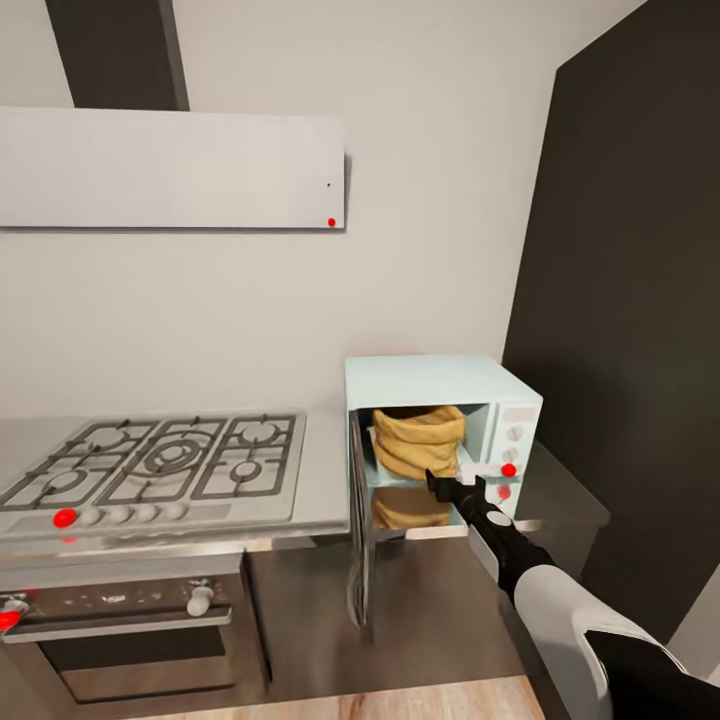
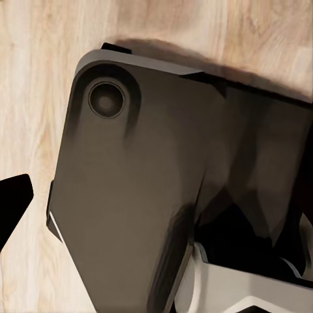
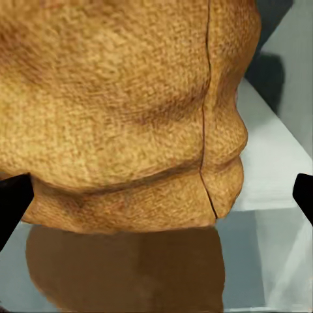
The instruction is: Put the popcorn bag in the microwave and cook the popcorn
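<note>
Head view: popcorn bag [image 1: 418, 440] sits upright inside microwave [image 1: 440, 385], door [image 1: 358, 520] swung open; right pincer [image 1: 447, 487] just at bag's lower front. Hob [image 1: 165, 462] on bench [image 1: 325, 490] to the left.
Left wrist view: robot base [image 2: 137, 182] over wood floor [image 2: 32, 98]; left pincer state can't tell.
Right wrist view: fingers [image 3: 13, 205] spread wide, either side of bag [image 3: 124, 104], not gripping.

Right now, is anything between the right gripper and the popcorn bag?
No: in the right wrist view the popcorn bag sits directly ahead, inside the microwave.

Popcorn bag [image 3: 130, 111] top cropped in right wrist view; right tool [image 1: 447, 487] jaw gap indistinct.
</note>
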Robot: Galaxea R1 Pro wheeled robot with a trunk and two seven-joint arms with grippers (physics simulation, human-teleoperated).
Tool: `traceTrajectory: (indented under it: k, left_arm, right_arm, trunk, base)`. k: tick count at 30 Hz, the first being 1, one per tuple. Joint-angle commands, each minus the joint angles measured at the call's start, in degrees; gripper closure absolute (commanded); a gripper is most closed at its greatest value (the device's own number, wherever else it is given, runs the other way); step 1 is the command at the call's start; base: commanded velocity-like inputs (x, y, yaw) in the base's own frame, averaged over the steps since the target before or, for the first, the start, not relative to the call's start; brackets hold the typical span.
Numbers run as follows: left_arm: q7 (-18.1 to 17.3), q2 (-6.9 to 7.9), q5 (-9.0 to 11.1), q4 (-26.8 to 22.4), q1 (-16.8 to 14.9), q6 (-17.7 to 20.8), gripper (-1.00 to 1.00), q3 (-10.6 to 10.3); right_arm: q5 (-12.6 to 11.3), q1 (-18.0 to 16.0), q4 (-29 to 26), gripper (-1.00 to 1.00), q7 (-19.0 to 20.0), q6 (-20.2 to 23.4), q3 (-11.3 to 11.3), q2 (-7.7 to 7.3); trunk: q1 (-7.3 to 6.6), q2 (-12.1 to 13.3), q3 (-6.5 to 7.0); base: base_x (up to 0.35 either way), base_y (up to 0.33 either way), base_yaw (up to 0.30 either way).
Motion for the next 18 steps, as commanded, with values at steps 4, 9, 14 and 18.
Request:
traceTrajectory:
  k: [4,9,14,18]
  left_arm:
    - [0.09,-0.01,0.21,-0.04,-0.01,-0.1,-1.0,0.08]
    - [0.1,-0.01,0.21,-0.03,-0.01,-0.11,-1.0,0.08]
    - [0.09,-0.01,0.2,-0.01,-0.01,-0.1,-1.0,0.08]
    - [0.08,-0.01,0.2,-0.03,-0.01,-0.12,-1.0,0.08]
  right_arm:
    - [0.49,-0.05,-0.96,-1.0,0.29,-0.14,-0.31,0.27]
    - [0.24,-0.05,-2.46,-1.0,0.21,-0.1,-0.32,0.47]
    - [0.34,-0.05,-2.55,-1.0,0.21,-0.04,-0.29,0.5]
    - [0.46,-0.05,-2.53,-1.0,0.21,-0.01,-0.28,0.5]
  trunk:
    - [0.03,-0.06,-0.08]
    - [0.03,-0.06,-0.08]
    - [0.03,-0.06,-0.08]
    - [0.03,-0.06,-0.08]
  base:
    - [0.134,0.0,0.0]
    - [0.132,0.0,0.0]
    - [0.131,0.0,0.0]
    - [0.131,0.0,0.0]
